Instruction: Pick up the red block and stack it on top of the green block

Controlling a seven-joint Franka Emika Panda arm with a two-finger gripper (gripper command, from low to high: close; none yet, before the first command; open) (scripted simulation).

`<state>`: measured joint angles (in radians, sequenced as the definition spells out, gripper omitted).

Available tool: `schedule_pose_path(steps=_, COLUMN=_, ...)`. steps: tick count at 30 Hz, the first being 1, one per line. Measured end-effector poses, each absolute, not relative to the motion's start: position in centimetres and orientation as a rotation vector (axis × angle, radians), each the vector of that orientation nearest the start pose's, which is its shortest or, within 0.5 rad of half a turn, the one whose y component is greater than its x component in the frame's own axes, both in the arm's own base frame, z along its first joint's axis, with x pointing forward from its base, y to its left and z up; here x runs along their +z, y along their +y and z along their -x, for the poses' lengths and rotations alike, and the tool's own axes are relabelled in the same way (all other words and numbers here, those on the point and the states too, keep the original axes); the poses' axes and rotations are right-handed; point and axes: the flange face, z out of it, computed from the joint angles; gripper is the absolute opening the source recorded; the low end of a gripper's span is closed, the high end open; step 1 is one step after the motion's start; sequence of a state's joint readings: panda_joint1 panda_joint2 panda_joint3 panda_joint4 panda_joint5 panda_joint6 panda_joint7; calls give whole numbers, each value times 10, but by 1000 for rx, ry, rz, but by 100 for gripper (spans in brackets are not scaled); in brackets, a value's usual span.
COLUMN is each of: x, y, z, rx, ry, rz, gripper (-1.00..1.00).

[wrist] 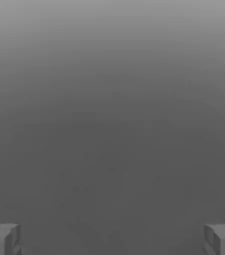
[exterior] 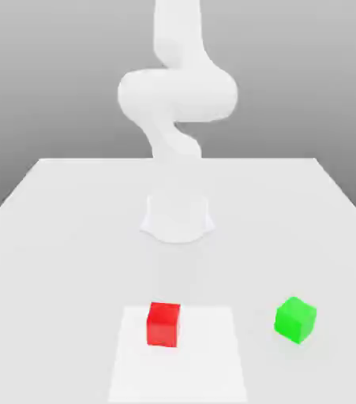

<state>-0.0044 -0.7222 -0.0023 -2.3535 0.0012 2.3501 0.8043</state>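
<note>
two cubes in the exterior view: red block [exterior: 163, 323] sits on a paler square patch [exterior: 179, 357] of the tabletop [exterior: 54, 237], green block [exterior: 295, 319] well apart toward the exterior view's right, arm [exterior: 177, 95] raised behind. red block looks rigid, light, matte; flat opposite side faces are the place to pinch. hand view: pincer [wrist: 112, 239] spread wide, fingertips [wrist: 2, 239] at the edges, nothing between them.

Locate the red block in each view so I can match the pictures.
Exterior view: red block on the table, in front of the arm, on the exterior view's left of the green block.
Hand view: open gripper against plain grey.
Shared landmark: the robot itself, since that gripper belongs to the arm.
</note>
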Motion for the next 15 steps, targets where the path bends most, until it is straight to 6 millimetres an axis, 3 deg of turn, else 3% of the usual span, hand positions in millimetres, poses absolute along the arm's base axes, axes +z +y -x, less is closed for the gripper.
schedule_pose_path(steps=3, x=587, y=-7, z=-413, rx=-798, ry=1124, rz=2558, gripper=0)
schedule_pose_path(steps=7, x=487, y=-12, z=-436, rx=-613, ry=1194, rz=2640, gripper=0)
schedule_pose_path(steps=11, x=387, y=-17, z=-437, rx=-417, ry=1261, rz=2712, gripper=0)
schedule_pose_path(steps=15, x=290, y=-21, z=-414, rx=-206, ry=1327, rz=2773, gripper=0)
